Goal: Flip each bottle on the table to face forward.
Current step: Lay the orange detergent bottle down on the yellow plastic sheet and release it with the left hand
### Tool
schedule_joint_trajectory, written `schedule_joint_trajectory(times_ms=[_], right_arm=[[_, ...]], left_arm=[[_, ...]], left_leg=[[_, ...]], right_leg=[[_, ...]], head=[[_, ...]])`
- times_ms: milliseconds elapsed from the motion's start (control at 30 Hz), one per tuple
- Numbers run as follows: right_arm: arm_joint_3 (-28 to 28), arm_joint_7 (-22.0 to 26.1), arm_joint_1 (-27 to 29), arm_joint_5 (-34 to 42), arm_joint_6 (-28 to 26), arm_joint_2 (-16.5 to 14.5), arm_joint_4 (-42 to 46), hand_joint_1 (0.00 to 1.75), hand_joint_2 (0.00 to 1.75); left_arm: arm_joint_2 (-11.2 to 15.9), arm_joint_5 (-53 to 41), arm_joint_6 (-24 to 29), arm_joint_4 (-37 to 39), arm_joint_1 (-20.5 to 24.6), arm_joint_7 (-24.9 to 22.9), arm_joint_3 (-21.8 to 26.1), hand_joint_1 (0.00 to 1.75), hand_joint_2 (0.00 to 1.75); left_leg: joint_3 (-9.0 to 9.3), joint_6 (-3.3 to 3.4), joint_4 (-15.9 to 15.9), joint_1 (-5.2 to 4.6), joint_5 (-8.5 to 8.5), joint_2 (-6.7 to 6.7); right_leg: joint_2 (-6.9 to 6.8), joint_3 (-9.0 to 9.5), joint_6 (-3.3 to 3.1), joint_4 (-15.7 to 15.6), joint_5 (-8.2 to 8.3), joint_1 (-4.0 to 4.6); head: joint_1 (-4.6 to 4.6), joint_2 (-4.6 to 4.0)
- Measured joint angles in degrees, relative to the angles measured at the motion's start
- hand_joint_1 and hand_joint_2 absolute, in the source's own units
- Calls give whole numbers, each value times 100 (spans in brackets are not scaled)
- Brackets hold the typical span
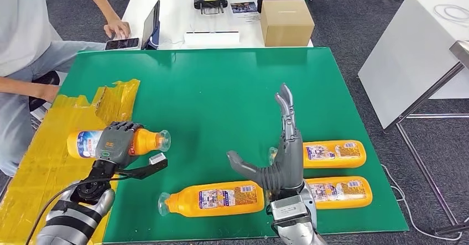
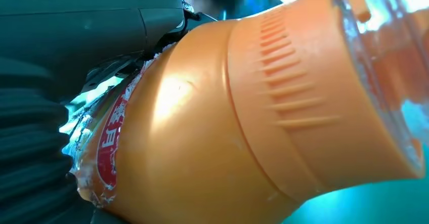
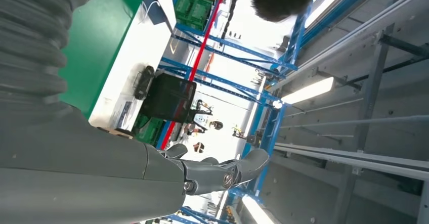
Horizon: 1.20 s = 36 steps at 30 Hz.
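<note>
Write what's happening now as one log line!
left hand: grips bottle | right hand: open, empty | three bottles lying on green mat

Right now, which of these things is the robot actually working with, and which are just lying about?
Part of the job:
- held bottle, gripped by the left hand
- bottle lying in front
- two bottles on the right
- right hand, fingers apart, holding nothing
- green table

Just lying about:
- cardboard box
- phone
- black device
- yellow tape patch

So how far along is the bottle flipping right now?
Three bottles lie on the green mat, labels up, seemingly still to be flipped. The left hand grips the fourth bottle over the mat's left edge; its front label is up. The right hand is open.
</note>
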State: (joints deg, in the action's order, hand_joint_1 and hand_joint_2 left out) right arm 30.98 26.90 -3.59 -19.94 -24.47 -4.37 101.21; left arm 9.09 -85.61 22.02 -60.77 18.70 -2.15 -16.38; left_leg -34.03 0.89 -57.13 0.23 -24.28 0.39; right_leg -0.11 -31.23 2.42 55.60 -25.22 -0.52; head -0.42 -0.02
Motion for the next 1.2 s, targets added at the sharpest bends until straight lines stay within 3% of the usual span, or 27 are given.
schedule_joint_trajectory(times_ms=[200, 333, 833, 1200], right_arm=[[-3, -86, -21, -62, 47, -1, 1, 0, 175], [-3, -153, -34, -120, 118, -2, -2, 0, 175], [-2, -273, -53, -279, 192, -11, -58, 0, 175], [75, -717, -61, -956, 513, 59, -244, 0, 175]], left_arm=[[-25, 243, -276, 855, 254, -106, -37, 175, 175], [-69, 411, -226, 1161, 386, -144, -34, 0, 175], [-214, 750, 415, 1367, 344, -7, 74, 0, 175], [-353, 1243, 957, 193, -353, 460, 360, 0, 175]], left_leg=[[3, 0, 0, 0, 0, -10], [12, -1, 2, 0, 1, -17], [22, -3, 2, 1, 6, -26], [5, -4, 1, 1, 5, -24]], right_leg=[[-4, 5, 0, 0, 0, -1], [-3, 13, 0, 0, 0, 1], [-11, 29, 0, 0, 0, 1], [-11, 9, 0, 0, -1, 1]], head=[[-1, 0], [-1, 0], [-1, 0], [-1, 0]])
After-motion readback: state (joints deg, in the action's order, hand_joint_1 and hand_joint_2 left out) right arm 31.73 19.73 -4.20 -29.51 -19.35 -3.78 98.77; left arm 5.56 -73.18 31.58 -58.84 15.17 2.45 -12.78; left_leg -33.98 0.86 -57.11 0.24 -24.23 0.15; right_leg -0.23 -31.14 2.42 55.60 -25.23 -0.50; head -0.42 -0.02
